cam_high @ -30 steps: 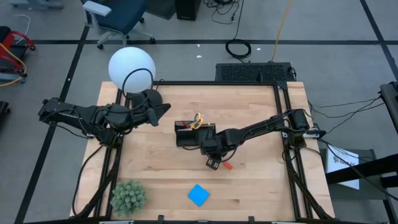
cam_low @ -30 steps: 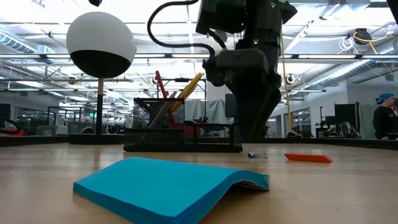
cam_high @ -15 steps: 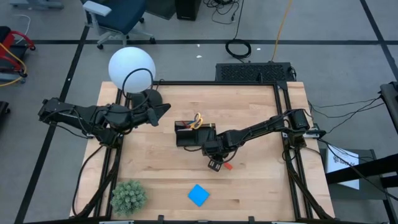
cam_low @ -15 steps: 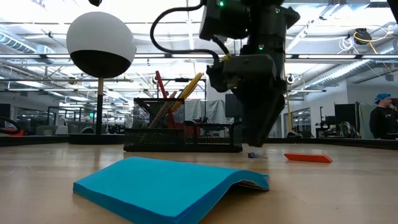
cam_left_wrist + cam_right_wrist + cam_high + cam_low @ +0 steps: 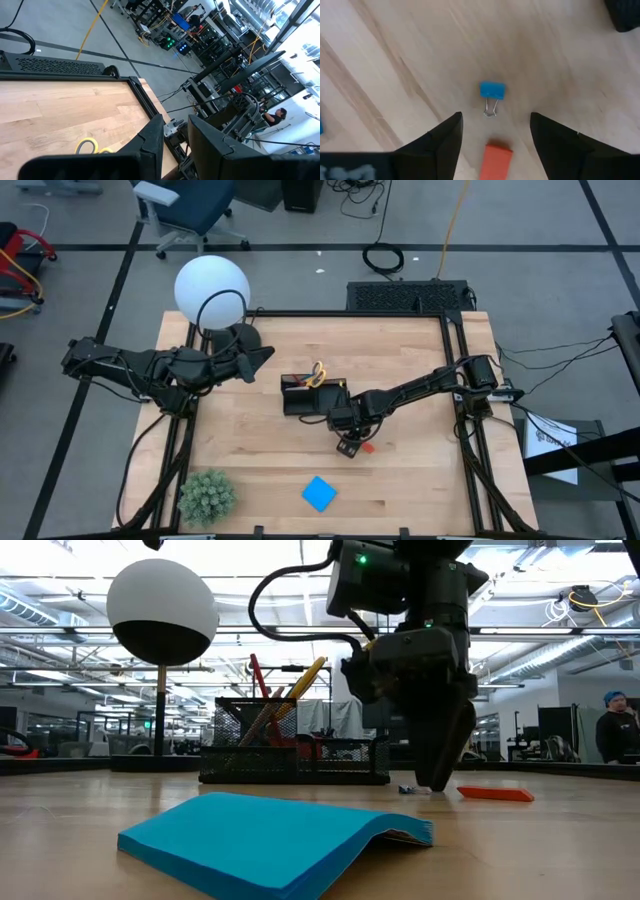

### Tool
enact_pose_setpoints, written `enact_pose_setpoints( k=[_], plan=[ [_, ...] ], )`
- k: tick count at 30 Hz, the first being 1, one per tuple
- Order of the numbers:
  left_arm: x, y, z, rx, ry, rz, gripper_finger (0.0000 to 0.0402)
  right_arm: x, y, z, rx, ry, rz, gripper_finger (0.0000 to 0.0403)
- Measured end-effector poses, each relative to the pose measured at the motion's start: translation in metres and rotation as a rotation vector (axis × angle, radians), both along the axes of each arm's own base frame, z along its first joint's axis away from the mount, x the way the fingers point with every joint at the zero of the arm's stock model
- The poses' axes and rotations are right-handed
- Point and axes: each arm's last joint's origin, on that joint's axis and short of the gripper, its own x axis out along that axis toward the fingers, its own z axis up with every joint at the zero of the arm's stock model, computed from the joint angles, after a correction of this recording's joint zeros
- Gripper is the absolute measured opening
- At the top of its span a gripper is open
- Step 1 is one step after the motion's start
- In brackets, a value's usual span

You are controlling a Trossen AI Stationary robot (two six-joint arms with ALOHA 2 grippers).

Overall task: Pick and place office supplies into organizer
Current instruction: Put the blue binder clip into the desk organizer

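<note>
Under my right gripper [image 5: 492, 137] the table [image 5: 395, 60] is pale, matt, grained wood. The binder clip [image 5: 492, 90] looks like smooth blue metal with thin wire handles; the eraser [image 5: 498, 158] is matt orange rubber. My fingers [image 5: 440, 145] are matt black plastic.

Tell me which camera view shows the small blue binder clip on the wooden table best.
The right wrist view: the small blue binder clip with its wire handles lies plainly just beyond the tips of the open right gripper fingers. The low view shows only a speck; the high view hides it; the left wrist view misses it.

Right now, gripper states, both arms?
Left gripper: open, empty, parked by the lamp.
Right gripper: open, empty, over the blue binder clip.
</note>
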Motion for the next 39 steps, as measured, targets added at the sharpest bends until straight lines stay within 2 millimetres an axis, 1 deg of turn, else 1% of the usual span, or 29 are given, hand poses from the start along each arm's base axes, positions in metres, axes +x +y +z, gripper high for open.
enact_pose_setpoints(
  k=[6, 11, 20, 30, 39],
  plan=[
    [0.000, 0.000, 0.000, 0.000, 0.000, 0.000, 0.0081, 0.001, 0.000, 0.000, -0.006, -0.003, -0.024, 0.0248],
    [0.000, 0.000, 0.000, 0.004, 0.002, 0.000, 0.0081, 0.003, -0.004, 0.000, -0.023, -0.027, -0.039, 0.0262],
    [0.000, 0.000, 0.000, 0.003, 0.002, 0.000, 0.0081, 0.005, -0.011, 0.000, -0.051, -0.044, -0.042, 0.0250],
    [0.000, 0.000, 0.000, 0.002, 0.001, 0.000, 0.0081, 0.007, -0.010, -0.007, -0.053, -0.032, -0.034, 0.0243],
    [0.000, 0.000, 0.000, 0.001, 0.001, 0.000, 0.0081, 0.007, -0.004, -0.009, -0.088, -0.031, -0.031, 0.0242]
  ],
)
